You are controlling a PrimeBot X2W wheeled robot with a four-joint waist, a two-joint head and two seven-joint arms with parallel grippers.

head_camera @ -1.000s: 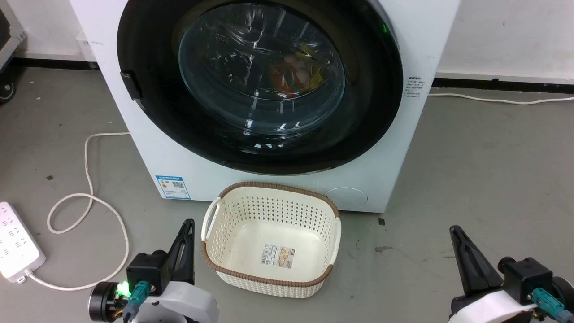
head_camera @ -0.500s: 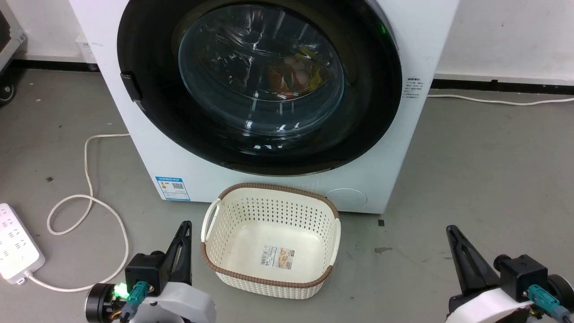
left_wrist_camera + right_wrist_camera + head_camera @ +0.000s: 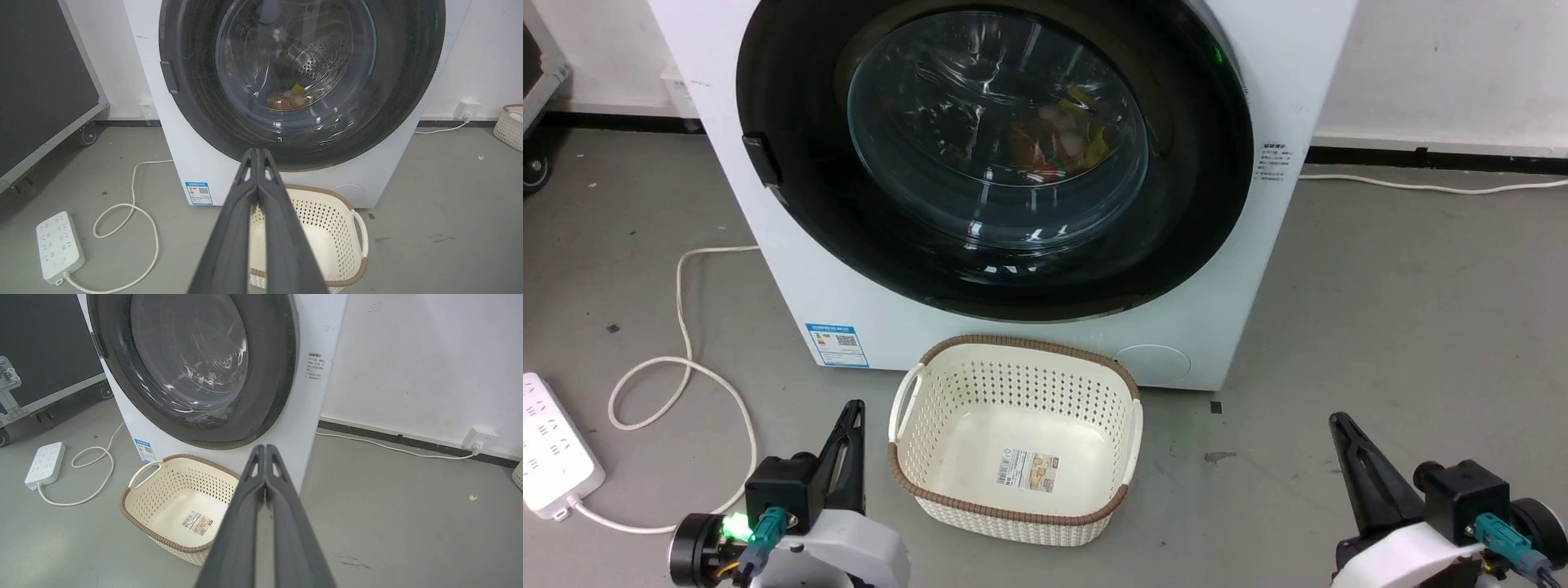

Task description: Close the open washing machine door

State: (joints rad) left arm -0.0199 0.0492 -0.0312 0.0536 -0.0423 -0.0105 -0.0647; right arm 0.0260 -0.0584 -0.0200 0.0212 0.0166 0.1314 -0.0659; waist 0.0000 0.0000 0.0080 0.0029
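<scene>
**Operator A:** Status check. What has changed over the last second?

**Operator B:** Very little. Compared with the earlier head view, the whole scene sits a touch lower in the frame, including the basket (image 3: 1013, 340) and the power strip (image 3: 551, 445). We read that as camera motion, not as movement of the items. Both grippers have drifted slightly toward the left of that view. They remain low and well apart from the washing machine (image 3: 800, 286).

**Operator A:** Gripper condition?

**Operator B:** On the left gripper (image 3: 855, 407) the two fingers are pressed together with nothing between them. The right gripper (image 3: 1337, 418) is the same. Both wrist views confirm this, each showing the finger pair meeting at the tip.

**Operator A:** Where is the door?

**Operator B:** The washing machine door (image 3: 996, 139) lies flat against the machine front, with its black rim flush around the porthole. Coloured laundry shows through the glass. We see no difference in its position from the earlier frames.

**Operator A:** What does that mean for the task?

**Operator B:** We judge the closing step complete, with the arms standing off. We cannot tell from these views whether the latch has engaged.
</scene>
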